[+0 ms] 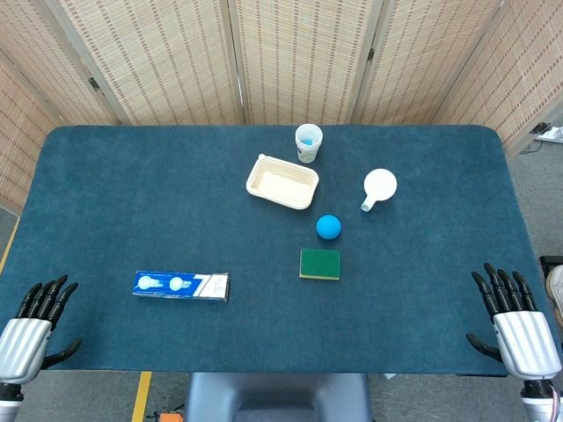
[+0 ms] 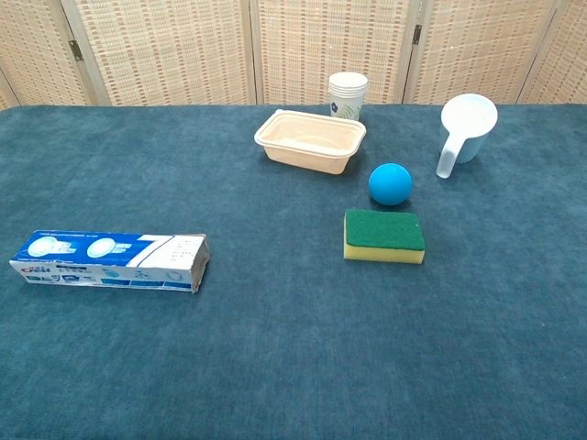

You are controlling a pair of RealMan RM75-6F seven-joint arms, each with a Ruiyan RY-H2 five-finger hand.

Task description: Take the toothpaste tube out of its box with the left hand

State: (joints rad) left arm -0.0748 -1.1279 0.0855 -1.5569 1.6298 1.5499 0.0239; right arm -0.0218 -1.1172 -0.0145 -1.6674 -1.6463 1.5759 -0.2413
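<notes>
My left hand (image 1: 33, 327) hangs off the near table edge, well short and to the left of the toothpaste box (image 1: 180, 285), fingers straight and slightly fanned, thumb out to the side, holding nothing. I judge the task has not yet begun.

The toothpaste box lies flat on its long side on the blue table (image 1: 132, 193), closed as far as I can tell, so the tube inside is hidden. Its long axis runs left to right, which puts one end flap toward my left hand; that is probably the end I should work open.

Right of the box and farther back sit a cream tray (image 1: 281, 182) and a paper cup (image 1: 309, 142) just behind it. Right of the box, nearer, are a green-topped sponge (image 1: 320, 263) and a blue ball (image 1: 328, 227) just behind that, then a white scoop (image 1: 378, 186). All stand well apart from the box.

My right hand (image 1: 515, 321) rests at the near right corner, far from the box, fingers extended and a little apart, empty.
</notes>
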